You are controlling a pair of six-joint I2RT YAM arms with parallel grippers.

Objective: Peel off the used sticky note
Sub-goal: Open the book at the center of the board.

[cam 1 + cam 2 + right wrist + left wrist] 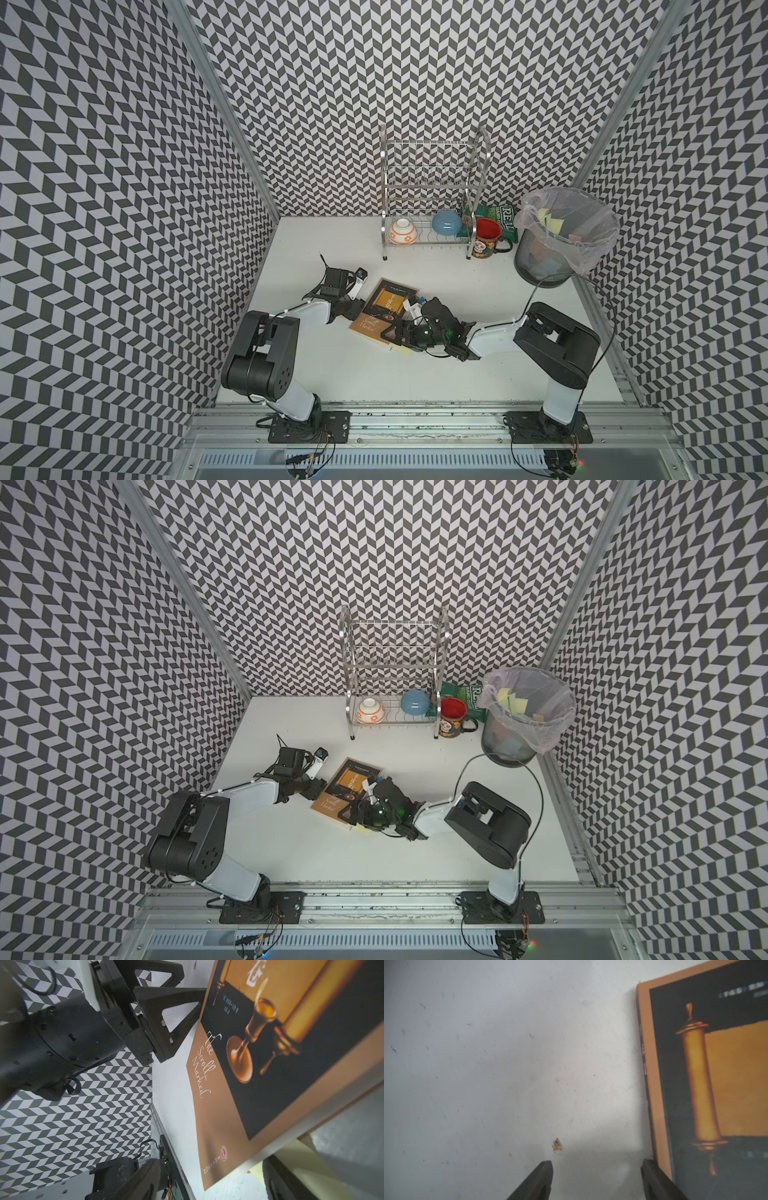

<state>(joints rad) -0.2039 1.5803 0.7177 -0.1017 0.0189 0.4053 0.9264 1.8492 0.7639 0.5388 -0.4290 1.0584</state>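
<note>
A brown and black book (380,311) (340,789) lies flat mid-table. A pale yellow sticky note (402,351) (362,831) pokes out from under its near corner; the right wrist view shows the sticky note (288,1159) tucked beneath the book's edge. My right gripper (397,332) (209,1164) is open and low at that corner, which lies between its jaws, with one finger next to the note. My left gripper (353,306) (596,1164) is open and empty at the book's (695,1084) left edge, one finger against the spine.
A mesh waste basket (540,266) with a plastic liner and discarded notes stands at the back right. Beside it are a metal dish rack (432,174) holding two bowls, a red mug (488,239) and a green bag (505,216). A tiny scrap (557,1146) lies on the table.
</note>
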